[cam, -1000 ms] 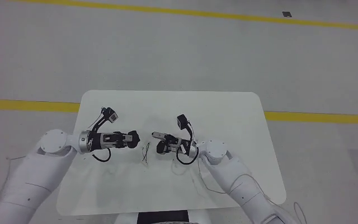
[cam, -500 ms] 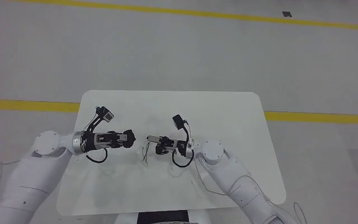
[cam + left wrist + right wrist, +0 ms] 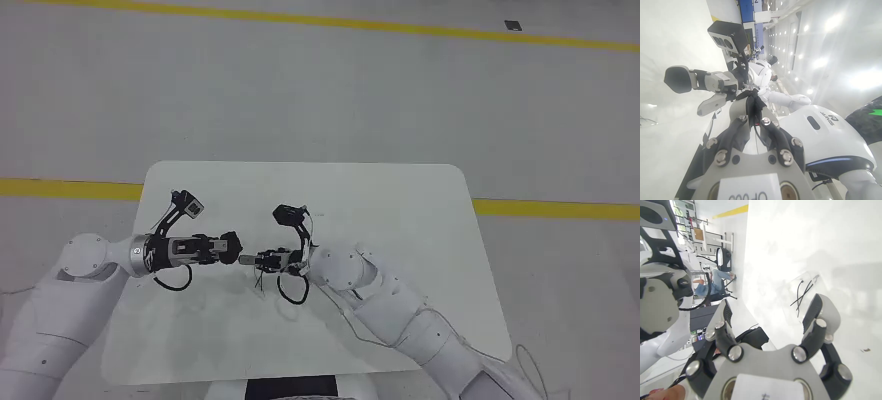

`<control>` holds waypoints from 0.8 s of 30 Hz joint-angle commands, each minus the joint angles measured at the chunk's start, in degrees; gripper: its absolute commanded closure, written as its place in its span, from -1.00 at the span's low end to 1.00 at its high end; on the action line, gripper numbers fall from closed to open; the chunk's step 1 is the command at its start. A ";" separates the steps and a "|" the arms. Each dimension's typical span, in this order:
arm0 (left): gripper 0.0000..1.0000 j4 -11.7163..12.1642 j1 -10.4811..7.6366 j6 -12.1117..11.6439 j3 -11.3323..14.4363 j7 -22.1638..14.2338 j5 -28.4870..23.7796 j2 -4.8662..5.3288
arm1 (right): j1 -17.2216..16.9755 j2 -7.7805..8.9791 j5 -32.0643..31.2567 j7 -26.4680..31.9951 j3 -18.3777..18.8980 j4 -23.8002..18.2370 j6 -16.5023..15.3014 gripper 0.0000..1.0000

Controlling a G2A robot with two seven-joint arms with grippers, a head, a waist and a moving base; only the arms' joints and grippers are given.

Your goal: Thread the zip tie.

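My left gripper [image 3: 236, 247] hovers over the left half of the white table [image 3: 400, 200]. In the left wrist view it [image 3: 753, 94] is shut, and a thin black zip tie [image 3: 755, 136] runs back from between its pads. My right gripper [image 3: 250, 259] is right beside it, tip to tip. It [image 3: 770, 306] is open with nothing between its fingers, and the left wrist view also shows it [image 3: 685, 96] spread. Loose black zip ties [image 3: 261, 277] lie crossed on the table just below both grippers, and the right wrist view shows these zip ties [image 3: 802, 291] too.
The loose ties rest on a clear plastic sheet or tray [image 3: 821, 281]. The left gripper is close beside the right gripper. A small dark scrap [image 3: 865, 350] lies on the table.
The right arm has swung left across the table, bringing its open gripper up to the left gripper. The left arm drew back slightly to the left, then held still.
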 commanded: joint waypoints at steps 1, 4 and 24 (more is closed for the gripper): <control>1.00 -0.58 0.13 0.33 0.40 1.76 0.35 -0.05 | 0.07 -0.10 -0.33 0.17 -0.24 -0.17 0.51 -1.00; 1.00 -0.67 0.25 0.24 0.13 2.13 0.46 0.14 | 0.02 -0.08 -1.00 0.24 -0.09 -0.35 0.84 -1.00; 1.00 2.78 5.78 -0.07 -12.48 -1.62 -2.23 2.54 | 0.02 -0.08 -1.00 0.24 -0.09 -0.35 0.84 -1.00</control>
